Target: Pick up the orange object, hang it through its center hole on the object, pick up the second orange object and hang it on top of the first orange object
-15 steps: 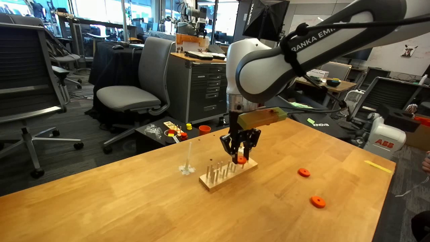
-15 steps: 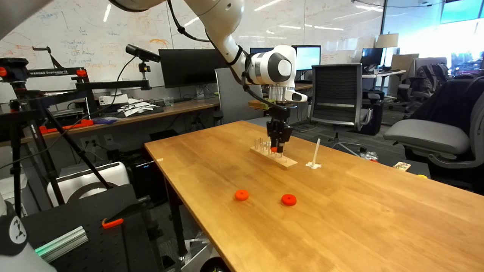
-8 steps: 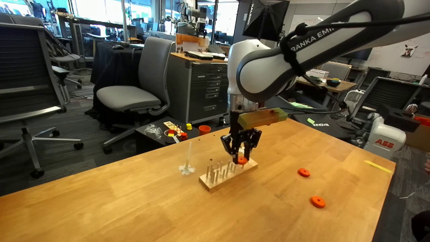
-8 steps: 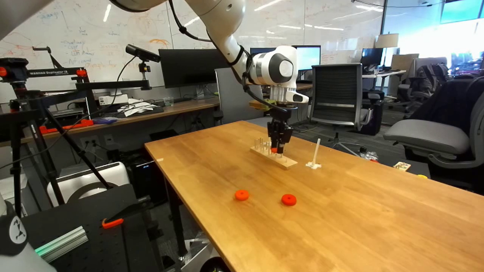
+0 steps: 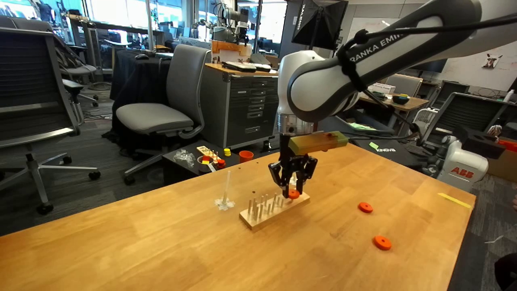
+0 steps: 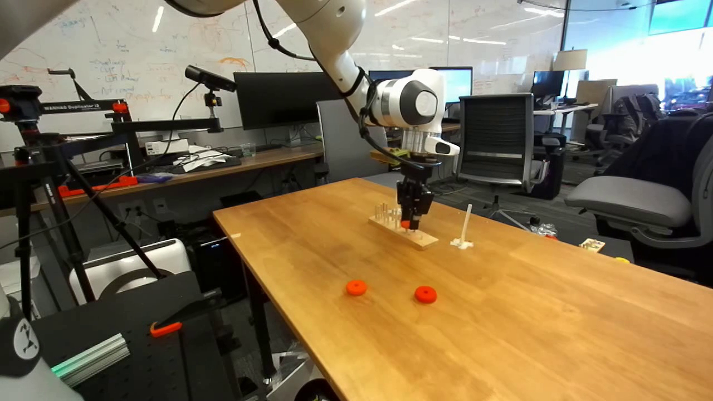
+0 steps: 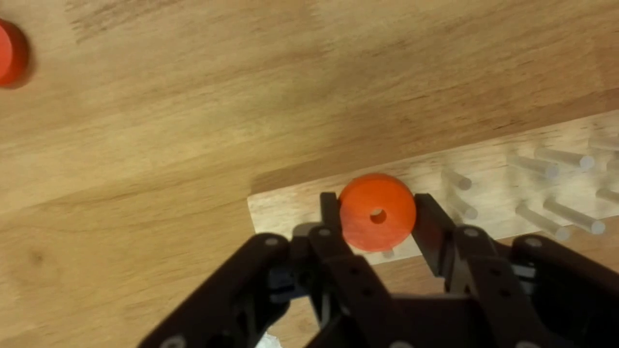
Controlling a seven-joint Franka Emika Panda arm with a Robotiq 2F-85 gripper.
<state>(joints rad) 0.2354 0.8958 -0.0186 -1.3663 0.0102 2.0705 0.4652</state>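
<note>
My gripper is shut on an orange disc, a finger on each side. The disc is flat with a centre hole. It also shows between the fingertips in both exterior views. It is over the end of the pale wooden rack, which has few pegs there. A short peg tip peeks out just below the disc's edge in the wrist view. I cannot tell whether a peg is under the hole. Two more orange discs lie flat on the table.
Thin upright pegs stand beside the right finger on the rack. A pale standalone rod is fixed to the table near the rack. A whitish patch shows behind the gripper. A low black table holds small parts.
My gripper has moved slightly right and slightly down with the disc in both exterior views, along the rack. The rack and the two loose discs have not moved.
</note>
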